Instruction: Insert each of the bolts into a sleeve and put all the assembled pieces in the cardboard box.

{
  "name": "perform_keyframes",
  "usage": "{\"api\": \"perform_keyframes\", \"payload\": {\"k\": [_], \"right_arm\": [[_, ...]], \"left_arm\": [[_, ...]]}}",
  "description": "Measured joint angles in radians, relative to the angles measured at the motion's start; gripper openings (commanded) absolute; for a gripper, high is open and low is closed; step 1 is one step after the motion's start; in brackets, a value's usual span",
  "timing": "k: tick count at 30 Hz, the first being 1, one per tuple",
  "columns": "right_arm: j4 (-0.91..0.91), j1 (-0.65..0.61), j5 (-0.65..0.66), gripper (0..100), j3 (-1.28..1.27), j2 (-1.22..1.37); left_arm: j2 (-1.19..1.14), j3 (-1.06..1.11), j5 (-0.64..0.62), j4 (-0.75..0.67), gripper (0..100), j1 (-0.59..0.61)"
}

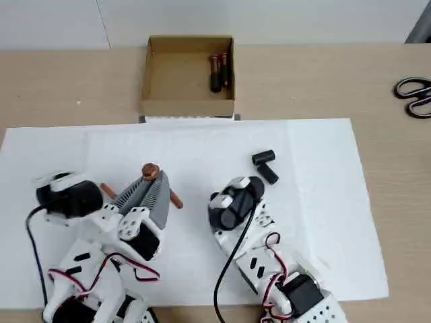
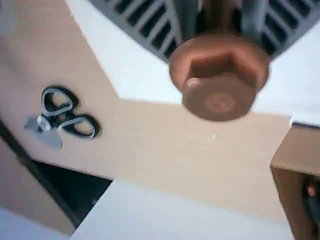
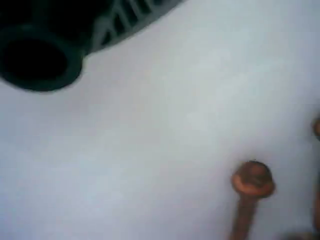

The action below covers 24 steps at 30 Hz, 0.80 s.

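Left jaws clamp one bolt (image 1: 150, 170); right jaws, one sleeve (image 3: 37, 85); two sleeves (image 1: 264, 158) loose.

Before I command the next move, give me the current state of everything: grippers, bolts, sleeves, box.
Left gripper: shut on a copper hex-head bolt, shank gripped.
Right gripper: shut on a black tubular sleeve, bore empty.
Two loose copper bolts: lying on the white paper sheet.
Two loose black sleeves: lying on the paper, unfilled.
Brown cardboard box: open, two assembled pieces inside.
Black-handled scissors: lying on the bare table.

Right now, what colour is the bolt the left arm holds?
Copper-brown bolt, clearest in left wrist view.
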<state>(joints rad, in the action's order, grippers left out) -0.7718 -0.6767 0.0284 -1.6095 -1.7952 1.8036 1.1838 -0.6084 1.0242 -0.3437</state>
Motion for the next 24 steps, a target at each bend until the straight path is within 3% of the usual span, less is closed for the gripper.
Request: {"api": "perform_keyframes", "payload": {"k": [12,24], "right_arm": [[0.017,-0.077,0.035,0.3,0.000,-0.002],[0.017,-0.124,0.035,0.3,0.003,-0.002]], "left_arm": [[0.000,0.014,0.000,-0.003,1,-0.086],[0.000,0.106,0.000,-0.040,1,-0.097]]}}
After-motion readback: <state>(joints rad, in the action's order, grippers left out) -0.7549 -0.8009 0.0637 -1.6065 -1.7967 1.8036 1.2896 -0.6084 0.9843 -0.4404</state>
